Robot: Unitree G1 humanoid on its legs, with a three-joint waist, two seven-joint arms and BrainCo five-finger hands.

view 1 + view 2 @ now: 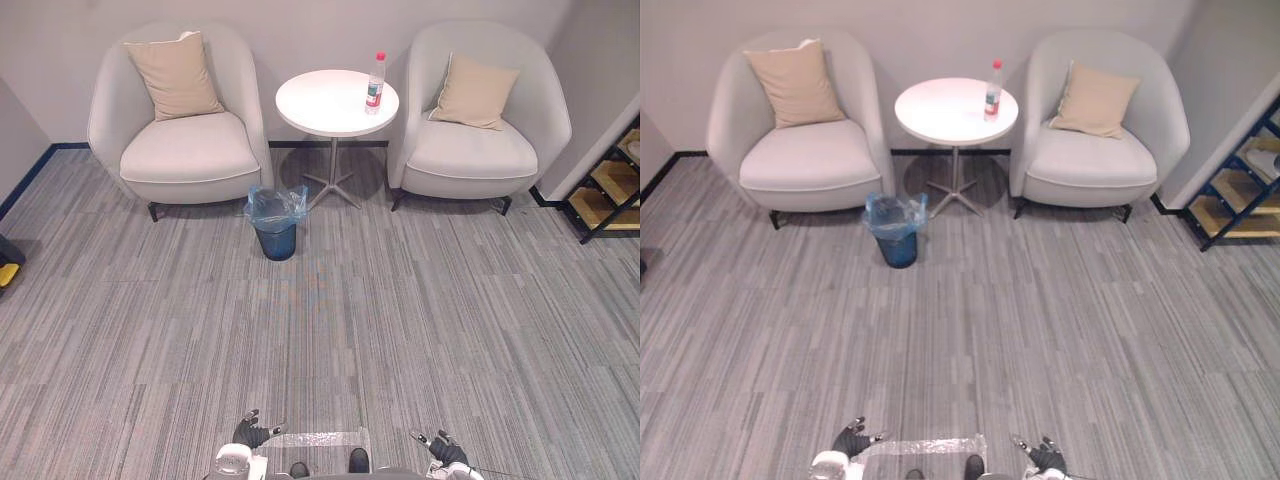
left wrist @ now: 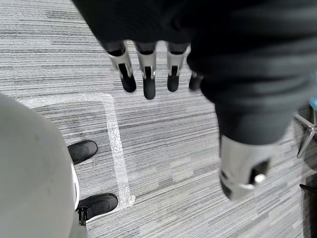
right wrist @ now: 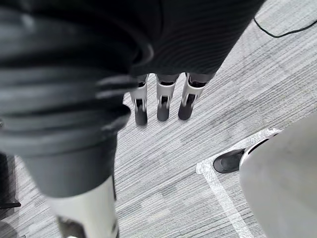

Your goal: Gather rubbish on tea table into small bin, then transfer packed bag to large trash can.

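A clear plastic bottle (image 1: 375, 83) with a red cap and red label stands upright near the right edge of the round white tea table (image 1: 325, 105). A small dark blue bin (image 1: 276, 223) lined with a light blue bag sits on the carpet in front of the table's left side. My left hand (image 1: 256, 431) hangs low at the bottom of the view, far from the table; its fingers (image 2: 146, 74) are straight and hold nothing. My right hand (image 1: 441, 447) hangs at the bottom right, its fingers (image 3: 162, 104) relaxed and empty.
Two pale armchairs (image 1: 180, 130) (image 1: 480, 125) with beige cushions flank the table against the wall. A dark shelf (image 1: 610, 185) stands at the right edge. A taped rectangle (image 1: 320, 438) marks the grey carpet by my feet. Wide open carpet lies between me and the bin.
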